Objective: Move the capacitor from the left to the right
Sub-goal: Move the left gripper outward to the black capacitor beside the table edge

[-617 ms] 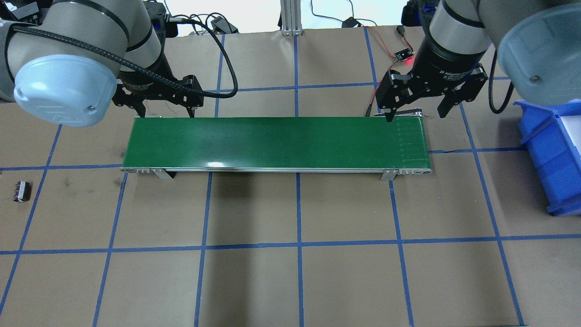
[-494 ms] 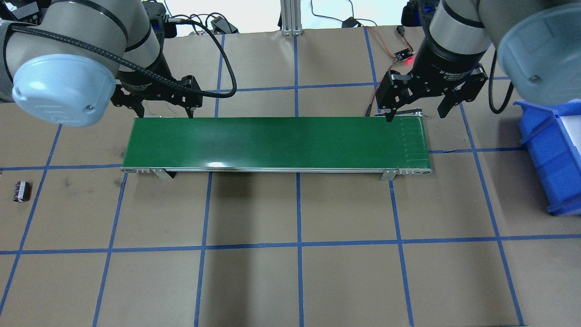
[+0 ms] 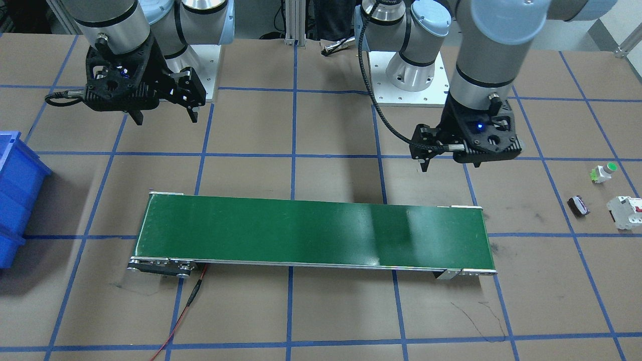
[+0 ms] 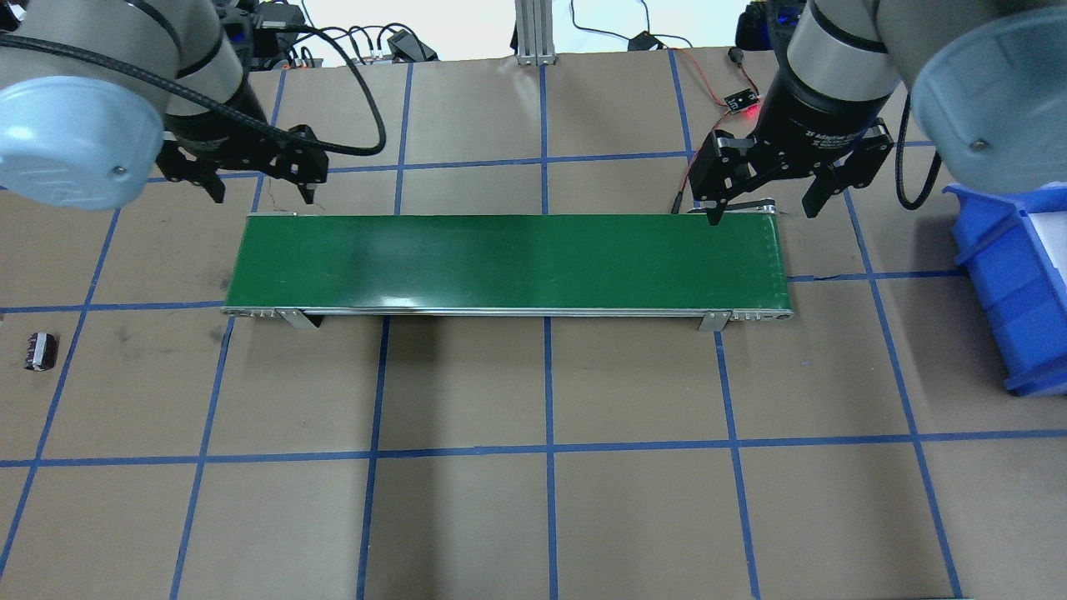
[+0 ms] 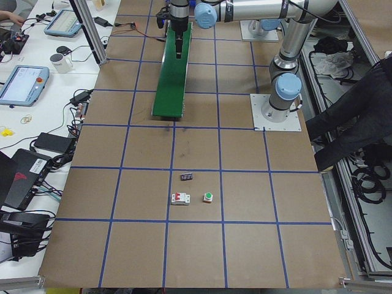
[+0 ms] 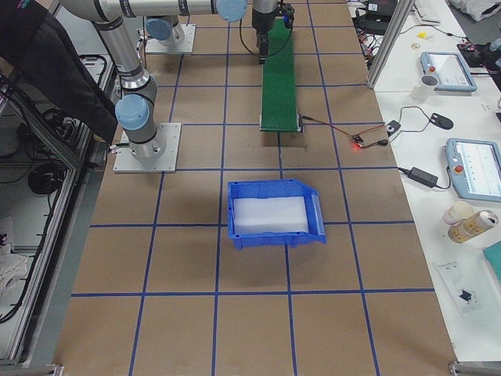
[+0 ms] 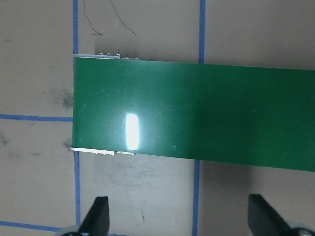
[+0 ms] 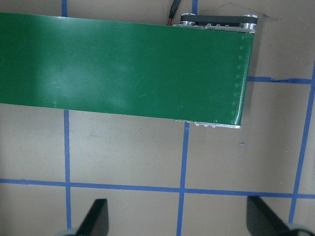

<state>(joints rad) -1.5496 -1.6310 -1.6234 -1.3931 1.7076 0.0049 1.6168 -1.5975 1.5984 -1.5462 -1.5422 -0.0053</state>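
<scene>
The capacitor is a small dark block lying on the brown table at the far left edge, well left of the green conveyor belt. It also shows in the front view and the left side view. My left gripper is open and empty, hovering just behind the belt's left end, far from the capacitor. In its wrist view both fingertips frame bare table beside the belt. My right gripper is open and empty over the belt's right end, as its wrist view shows.
A blue bin stands at the right edge of the table. A white breaker and a green-capped button lie close to the capacitor. A red wire and a small sensor board lie by the belt.
My left arm has moved to the left along the belt's back edge, gripper still open. The right arm and the capacitor have not moved.
</scene>
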